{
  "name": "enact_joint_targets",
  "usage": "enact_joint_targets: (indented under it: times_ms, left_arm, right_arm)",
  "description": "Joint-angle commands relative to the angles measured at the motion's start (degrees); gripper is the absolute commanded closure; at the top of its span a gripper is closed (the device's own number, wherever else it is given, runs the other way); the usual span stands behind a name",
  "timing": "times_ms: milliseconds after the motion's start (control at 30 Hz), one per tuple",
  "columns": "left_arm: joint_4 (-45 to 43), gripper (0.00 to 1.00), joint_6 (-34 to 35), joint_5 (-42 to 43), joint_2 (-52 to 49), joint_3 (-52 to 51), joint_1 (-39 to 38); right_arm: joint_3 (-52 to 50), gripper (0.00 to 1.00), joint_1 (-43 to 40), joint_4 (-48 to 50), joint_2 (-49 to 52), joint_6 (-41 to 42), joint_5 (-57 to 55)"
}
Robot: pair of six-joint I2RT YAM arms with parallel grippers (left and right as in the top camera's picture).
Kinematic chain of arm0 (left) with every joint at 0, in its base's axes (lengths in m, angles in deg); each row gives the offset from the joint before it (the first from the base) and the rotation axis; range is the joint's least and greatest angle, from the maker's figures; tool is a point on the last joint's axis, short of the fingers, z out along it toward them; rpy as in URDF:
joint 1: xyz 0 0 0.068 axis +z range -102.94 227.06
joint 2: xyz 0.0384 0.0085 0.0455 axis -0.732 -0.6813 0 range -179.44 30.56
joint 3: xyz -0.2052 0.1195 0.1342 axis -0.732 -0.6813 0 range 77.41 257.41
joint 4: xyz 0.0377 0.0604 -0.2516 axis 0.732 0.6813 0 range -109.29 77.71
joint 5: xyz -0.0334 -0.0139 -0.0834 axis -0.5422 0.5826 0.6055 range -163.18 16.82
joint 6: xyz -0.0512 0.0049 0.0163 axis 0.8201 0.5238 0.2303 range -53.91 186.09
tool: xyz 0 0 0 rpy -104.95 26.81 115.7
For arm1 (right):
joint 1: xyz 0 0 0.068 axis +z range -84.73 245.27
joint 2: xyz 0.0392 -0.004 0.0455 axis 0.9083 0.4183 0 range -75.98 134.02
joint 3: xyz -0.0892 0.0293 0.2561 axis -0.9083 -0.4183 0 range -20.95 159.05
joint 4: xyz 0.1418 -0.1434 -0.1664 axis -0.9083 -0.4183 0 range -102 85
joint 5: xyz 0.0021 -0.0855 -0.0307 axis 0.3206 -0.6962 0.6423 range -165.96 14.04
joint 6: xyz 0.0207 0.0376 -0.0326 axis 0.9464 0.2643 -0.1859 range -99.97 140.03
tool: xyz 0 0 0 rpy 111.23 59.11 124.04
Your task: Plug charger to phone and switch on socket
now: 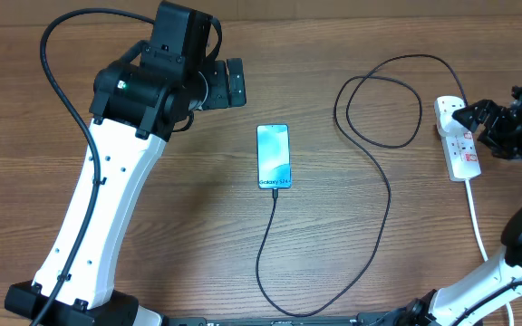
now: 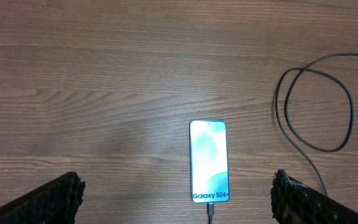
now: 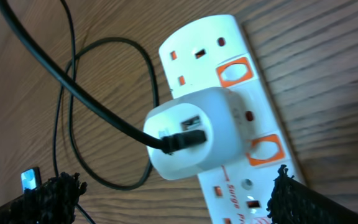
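The phone (image 1: pixel 274 157) lies flat mid-table with its blue screen lit; it also shows in the left wrist view (image 2: pixel 209 161). The black charger cable (image 1: pixel 383 177) is plugged into the phone's near end, loops right and ends at a white adapter (image 3: pixel 194 132) seated in the white power strip (image 1: pixel 461 149), seen close in the right wrist view (image 3: pixel 247 56). The strip has orange switches (image 3: pixel 235 72). My left gripper (image 2: pixel 176 199) is open and empty, above and to the left of the phone. My right gripper (image 3: pixel 176 193) is open, hovering over the strip and adapter.
The strip's white cord (image 1: pixel 477 222) runs toward the near edge on the right. The charger cable forms a loop (image 1: pixel 379 109) on the wood between phone and strip.
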Motion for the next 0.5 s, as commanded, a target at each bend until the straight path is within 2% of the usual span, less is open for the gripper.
enact_joint_targets:
  times_ms: [0, 467]
  left_arm:
    - [0.0, 0.0, -0.9, -0.7, 0.0, -0.4, 0.1]
    - [0.0, 0.0, -0.9, -0.7, 0.0, -0.4, 0.1]
  right_arm:
    - [-0.3, 0.0, 1.7, 1.1, 0.0, 0.6, 0.5]
    - [-0.4, 0.0, 5.9, 4.0, 0.0, 2.4, -6.8]
